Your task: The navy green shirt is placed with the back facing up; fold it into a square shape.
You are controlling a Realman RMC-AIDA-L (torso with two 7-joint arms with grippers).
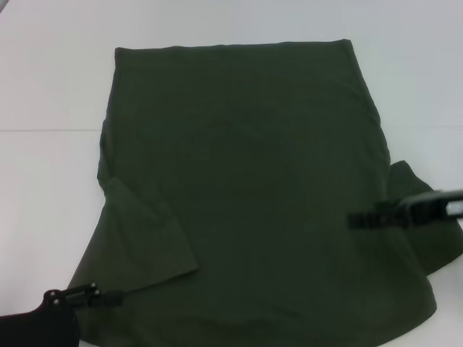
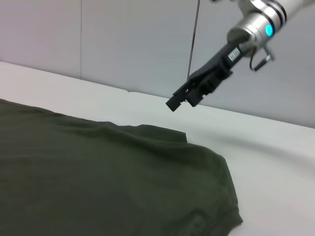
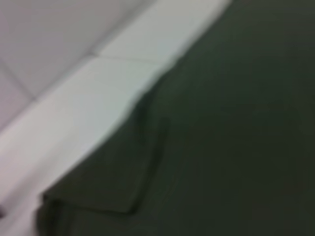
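Left hand (image 1: 108,294), fingers look together & empty, sits low at the table's (image 1: 43,181) near-left corner by the folded-in sleeve; navy green shirt (image 1: 246,202) lies flat mid-table, back up; right hand (image 1: 362,219), closed w/ nothing held, hovers over right side—best pinch that sleeve's outer edge, fold inward evenly.

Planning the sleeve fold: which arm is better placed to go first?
Probably right. The left tool sits low at the navy green shirt by its folded-in left sleeve; the right tool hangs raised above the sleeve still sticking out.
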